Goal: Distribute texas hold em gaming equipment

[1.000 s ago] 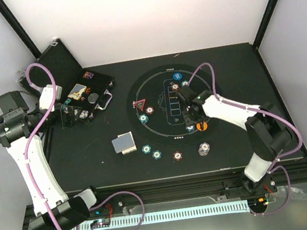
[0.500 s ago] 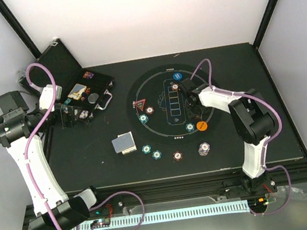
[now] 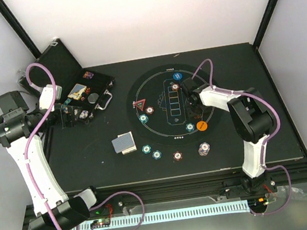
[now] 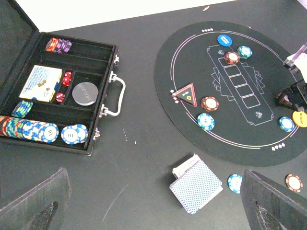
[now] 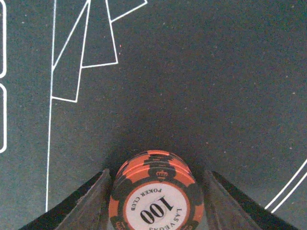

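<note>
A short stack of brown-red poker chips [image 5: 156, 201] rests on the round mat [image 3: 154, 80] between my right gripper's [image 5: 156, 191] fingers; a slim gap shows on the stack's right side, so the jaws stand open around it. In the top view that gripper [image 3: 191, 104] is over the mat's right half, above the orange disc [image 3: 201, 125]. My left gripper [image 4: 153, 206] hangs open and empty above the table, near the case [image 3: 89, 92]. The playing cards [image 4: 196, 184] lie below it. The red triangle marker [image 4: 186, 93] and the blue disc [image 4: 224, 40] lie on the mat.
The open black case [image 4: 103, 139] holds rows of chips, a card deck and dice. Teal chips [image 3: 146, 148], a brown-red chip [image 3: 177, 156] and a white-grey stack [image 3: 204, 149] lie off the mat's near edge. More single chips [image 3: 150, 110] dot the mat.
My right arm has folded in and its gripper has moved up the mat away from the orange disc. Its jaws have widened a little. The left arm has stayed still.
</note>
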Robot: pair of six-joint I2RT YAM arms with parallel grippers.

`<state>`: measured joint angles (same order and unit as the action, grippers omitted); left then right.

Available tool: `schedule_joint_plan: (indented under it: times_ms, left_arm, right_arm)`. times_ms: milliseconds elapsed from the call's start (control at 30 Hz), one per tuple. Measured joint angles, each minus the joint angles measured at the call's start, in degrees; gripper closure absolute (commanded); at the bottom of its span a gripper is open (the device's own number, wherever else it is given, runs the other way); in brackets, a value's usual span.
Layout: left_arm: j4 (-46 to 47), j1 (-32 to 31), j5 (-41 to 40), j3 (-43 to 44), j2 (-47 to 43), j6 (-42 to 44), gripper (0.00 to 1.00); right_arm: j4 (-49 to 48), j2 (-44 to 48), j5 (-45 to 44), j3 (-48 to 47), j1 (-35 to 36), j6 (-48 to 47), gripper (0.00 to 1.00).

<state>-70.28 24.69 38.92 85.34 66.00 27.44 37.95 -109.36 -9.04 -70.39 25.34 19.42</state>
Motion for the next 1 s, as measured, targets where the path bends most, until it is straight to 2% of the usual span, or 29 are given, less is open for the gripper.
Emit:
schedule_joint_plan:
  times_ms: [67, 300, 500, 733, 867, 1000]
  left_arm:
    - [0.00, 0.00, 0.00, 0.00, 0.00, 0.00, 0.01]
    - [0.00, 0.00, 0.09, 0.00, 0.00, 0.00, 0.01]
    - [0.00, 0.00, 0.13, 0.00, 0.00, 0.00, 0.01]
    - [0.04, 0.00, 0.46, -0.02, 0.00, -0.02, 0.01]
    - [0.04, 0.00, 0.76, -0.11, 0.00, 0.00, 0.01]
    - [0.04, 0.00, 0.87, -0.15, 0.00, 0.00, 0.01]
  right_arm:
    - [-0.17, -0.02, -0.02, 0.04, -0.04, 0.11, 0.36]
    - [0.52, 1.33, -0.35, 0.50, -0.20, 0.92, 0.31]
    - [3.13, 11.89, -2.01, 4.50, 1.62, 3.52, 0.27]
    - [6.73, 28.50, -2.84, 14.49, 11.61, 10.45, 0.18]
    - [9.07, 32.02, -2.60, 19.21, 16.98, 14.75, 0.16]
    - [10.84, 32.63, -2.82, 20.90, 20.17, 17.70, 0.20]
